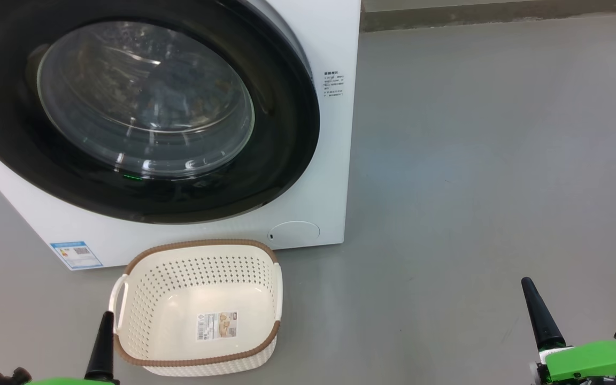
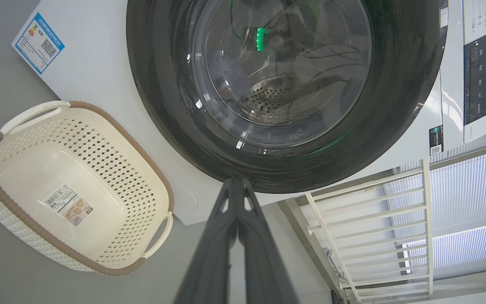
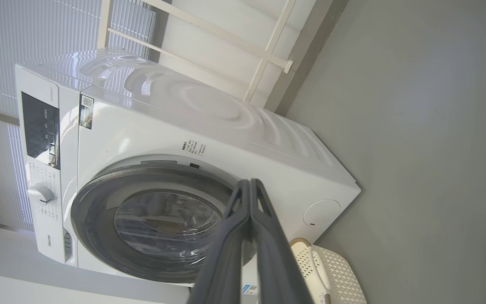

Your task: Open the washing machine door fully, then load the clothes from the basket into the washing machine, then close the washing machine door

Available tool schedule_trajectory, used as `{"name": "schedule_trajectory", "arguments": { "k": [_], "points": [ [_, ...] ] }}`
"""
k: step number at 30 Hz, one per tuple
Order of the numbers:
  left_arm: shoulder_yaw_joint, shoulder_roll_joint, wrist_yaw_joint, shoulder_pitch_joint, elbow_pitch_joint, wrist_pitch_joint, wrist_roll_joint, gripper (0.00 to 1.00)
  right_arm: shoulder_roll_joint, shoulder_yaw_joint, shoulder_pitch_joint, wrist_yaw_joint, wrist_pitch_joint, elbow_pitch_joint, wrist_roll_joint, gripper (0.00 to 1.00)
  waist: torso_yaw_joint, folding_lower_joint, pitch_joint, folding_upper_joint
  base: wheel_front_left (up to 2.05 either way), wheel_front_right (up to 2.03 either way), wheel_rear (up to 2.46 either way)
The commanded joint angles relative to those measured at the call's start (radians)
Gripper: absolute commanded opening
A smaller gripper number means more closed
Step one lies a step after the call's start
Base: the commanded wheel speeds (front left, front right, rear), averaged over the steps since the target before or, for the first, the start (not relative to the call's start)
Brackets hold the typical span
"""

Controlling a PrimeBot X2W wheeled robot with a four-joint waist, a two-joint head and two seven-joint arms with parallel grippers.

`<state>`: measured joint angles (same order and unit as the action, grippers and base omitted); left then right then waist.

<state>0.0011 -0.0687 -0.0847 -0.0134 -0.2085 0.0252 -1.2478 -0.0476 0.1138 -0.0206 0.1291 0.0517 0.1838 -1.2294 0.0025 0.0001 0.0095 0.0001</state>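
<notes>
My left gripper (image 1: pixel 106 321): two long dark fingers pressed tip to tip with nothing between them. It sits low, near the left handle of the small cream-white perforated plastic basket with the brown woven-look rim (image 1: pixel 201 242); touching or not, can't tell. My right gripper (image 1: pixel 528 286): same, fingers fully together and empty, well apart from everything over the bare grey floor (image 1: pixel 474 160).

The large round door with wide glossy black rim and domed clear glass (image 1: pixel 142 107) sits flush in the front of the big white boxy front-loader washing machine (image 1: pixel 335 176). It reads as closed. The basket stands on the floor just in front of the machine, below the door, holding only its paper label (image 1: pixel 217 326). Behind the glass are blurry brownish patches and reflections; can't tell if those are the clothes.

Judgement: empty basket plus shut door means loading and closing look done, so the task is at or near its end. The step in hand is likely checking the latch. To do it well, if the rim isn't seated all round, I push with closed fingertips on the black rim, never on the glass. I push straight in and steady, on the side away from the hinge; which side that is, I can't tell. On any left-arm move, mind the basket handle.
</notes>
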Motion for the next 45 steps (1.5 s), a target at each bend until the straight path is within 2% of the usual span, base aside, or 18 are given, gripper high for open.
{"name": "schedule_trajectory", "arguments": {
  "k": [1,33,45],
  "points": [
    [0.033,-0.013,-0.014,-0.05,0.016,0.005,-0.026,0.0,-0.01,-0.013,-0.043,0.001,0.004,-0.018,-0.029,0.0,0.0,-0.0001,0.0,-0.0001,0.0,0.0,0.0],
    [0.098,0.008,-0.045,-0.093,-0.035,0.076,-0.364,0.0,-0.01,-0.009,-0.086,0.002,0.053,0.059,-0.379,0.0,-0.002,-0.0001,-0.006,-0.0001,0.0,0.0,0.0],
    [0.102,0.01,-0.046,-0.094,-0.037,0.079,-0.37,0.0,-0.008,-0.007,-0.087,0.002,0.056,0.061,-0.385,0.0,-0.003,-0.0001,-0.006,-0.0001,0.0,0.0,0.0]
  ]
}}
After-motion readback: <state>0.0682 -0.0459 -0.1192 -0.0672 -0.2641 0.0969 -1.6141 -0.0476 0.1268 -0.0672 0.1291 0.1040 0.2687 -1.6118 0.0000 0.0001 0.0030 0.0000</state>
